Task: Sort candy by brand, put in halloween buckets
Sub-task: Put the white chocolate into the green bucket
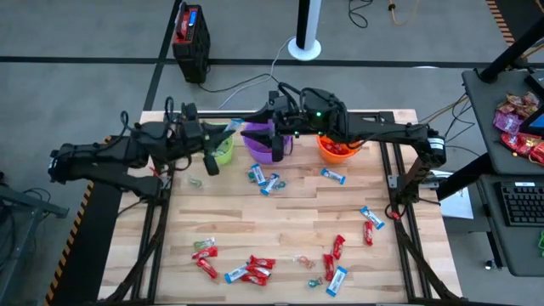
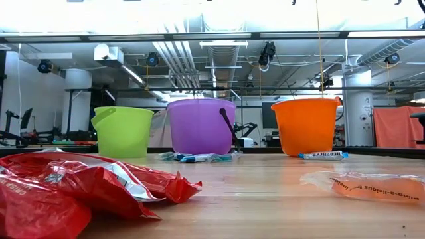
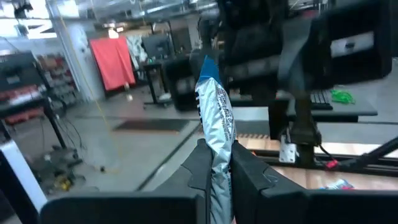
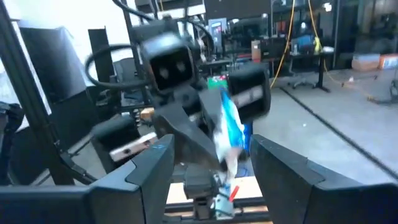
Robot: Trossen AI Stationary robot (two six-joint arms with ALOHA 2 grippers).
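— Starting at the left, what do the buckets hold?

— The green bucket stands at the table's back edge; I cannot tell what is in it. Right of it, the purple bucket is mostly covered by the arms, so its contents are hidden too. Right of the purple bucket, the orange bucket has red candy in it.

— And the grippers?

— The left gripper is raised beside the green bucket, its fingers pinched narrow on a blue-and-white candy that stands upright between them. The right gripper hovers over the purple bucket, facing the left one, its fingers half open with nothing between them.

— Where is the remaining candy?

— In front of the purple bucket lies a small cluster of blue-and-white candies, with another in front of the orange bucket. Red candies and more blue ones are scattered along the table's front edge, well away from both grippers.
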